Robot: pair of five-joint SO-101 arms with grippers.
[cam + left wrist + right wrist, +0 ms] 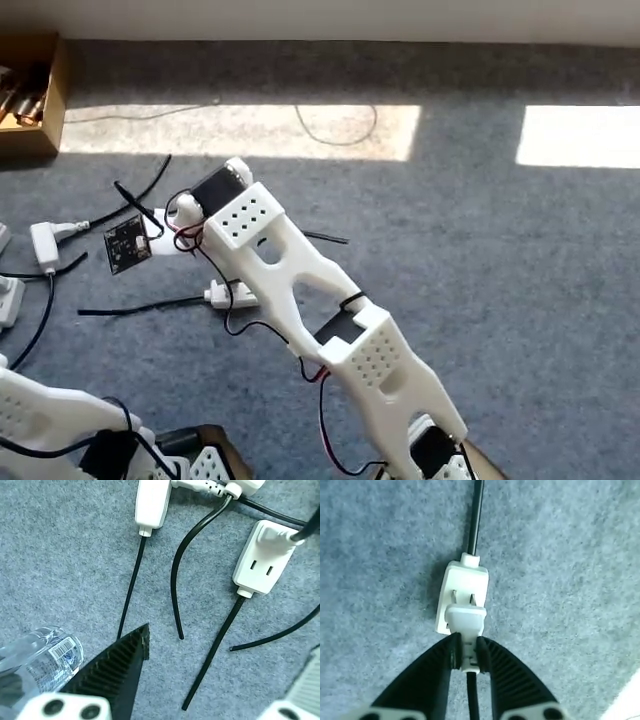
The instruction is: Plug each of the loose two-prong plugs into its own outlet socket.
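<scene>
Right jaws tight on plug (pixel 465 621) over outlet socket (pixel 465 580), carpet (pixel 560 580) around; left jaws wide.

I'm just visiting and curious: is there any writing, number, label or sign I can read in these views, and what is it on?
No text can be quoted.
On the clear plastic bottle: a label with a barcode and small print, too blurred to read.
On the white outlet socket: no lettering seen.
On the white two-prong plug in the right gripper: no markings seen.
On the black circuit board: too small to tell.
</scene>
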